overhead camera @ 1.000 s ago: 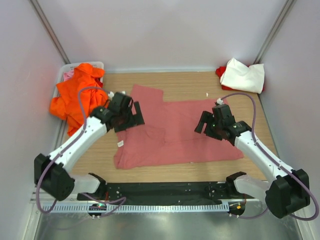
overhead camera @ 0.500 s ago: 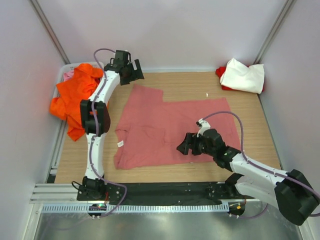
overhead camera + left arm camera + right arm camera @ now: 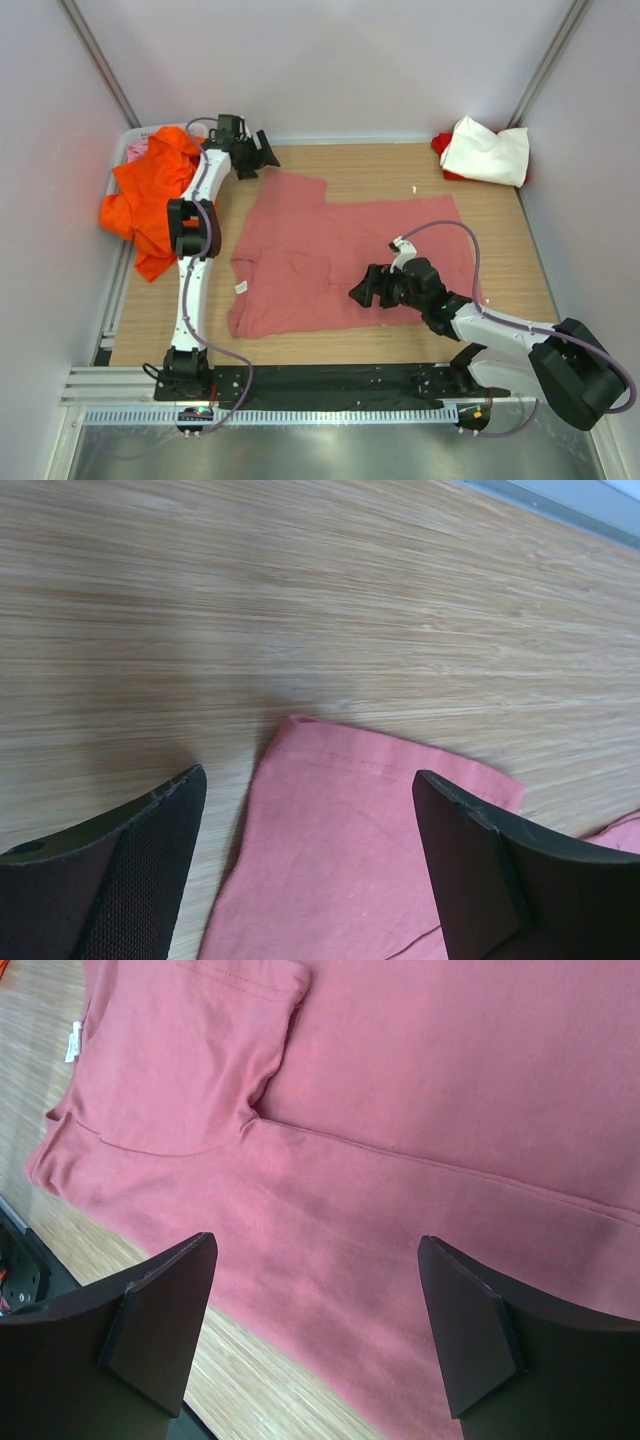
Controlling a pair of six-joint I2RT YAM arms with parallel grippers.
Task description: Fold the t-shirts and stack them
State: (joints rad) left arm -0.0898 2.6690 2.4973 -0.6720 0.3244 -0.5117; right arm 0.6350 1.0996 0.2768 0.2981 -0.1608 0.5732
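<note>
Cloth of the pink shirt (image 3: 330,262) likely handles light and limp; grip its hems. Left hand (image 3: 308,780) and right hand (image 3: 318,1245) gape wide, empty.

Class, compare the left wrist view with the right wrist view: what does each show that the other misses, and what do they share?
Left wrist only: a squared flap of the dusty salmon-pink cloth t-shirt on broad bare wooden table, with a pale metal rail beyond. Right wrist only: the shirt's folded-over sleeve, its small white label and the black base plate. Both: that shirt lying flat on wood, framed by open black fingers of the left gripper and right gripper.
</note>
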